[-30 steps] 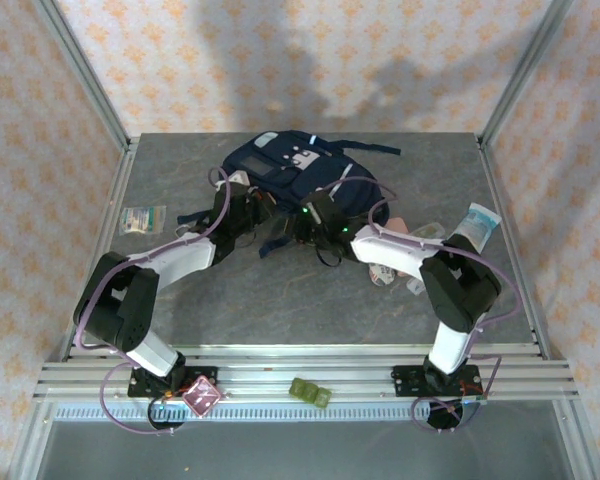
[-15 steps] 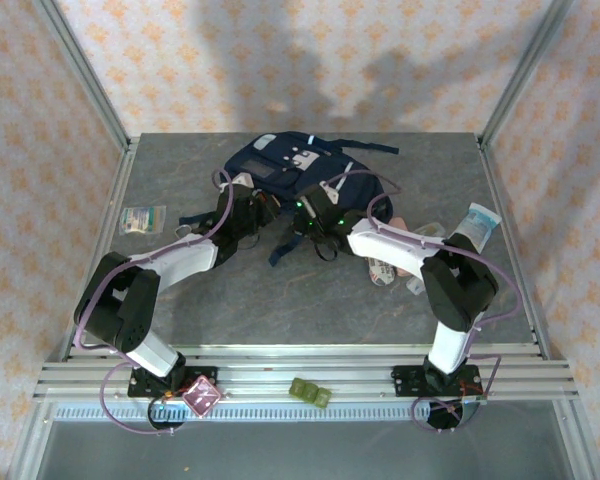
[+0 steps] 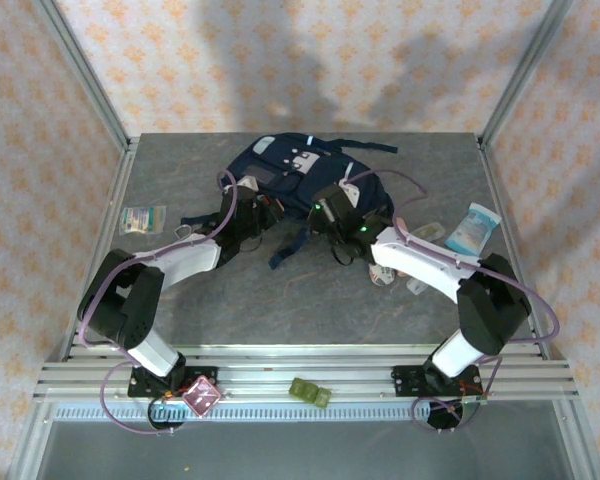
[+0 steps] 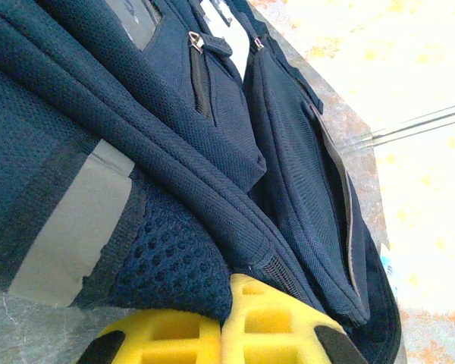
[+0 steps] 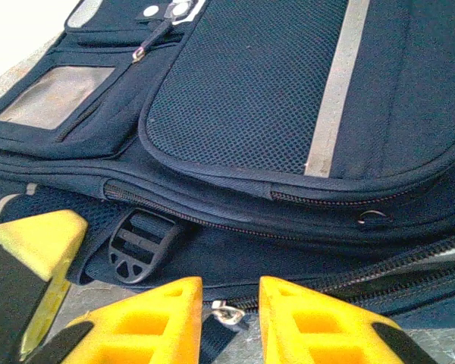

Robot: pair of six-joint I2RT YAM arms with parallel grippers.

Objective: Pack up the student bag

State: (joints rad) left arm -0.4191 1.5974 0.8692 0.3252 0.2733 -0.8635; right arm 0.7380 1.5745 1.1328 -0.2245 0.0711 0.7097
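The right hand has slid rightward along the student bag, fingers slightly apart astride a zipper pull. The left hand stays pressed together.

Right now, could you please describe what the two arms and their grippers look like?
The left arm and right arm are white with black joints and trailing purple cables. The left gripper and right gripper have yellow, ribbed fingers.

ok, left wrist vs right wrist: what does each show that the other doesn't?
Left wrist only: both yellow fingers of the left gripper, pressed together against mesh of the large navy-blue fabric backpack. Right wrist only: a black plastic buckle and a small metal zip pull between the parted fingers of the right gripper. Both: that backpack, close up.
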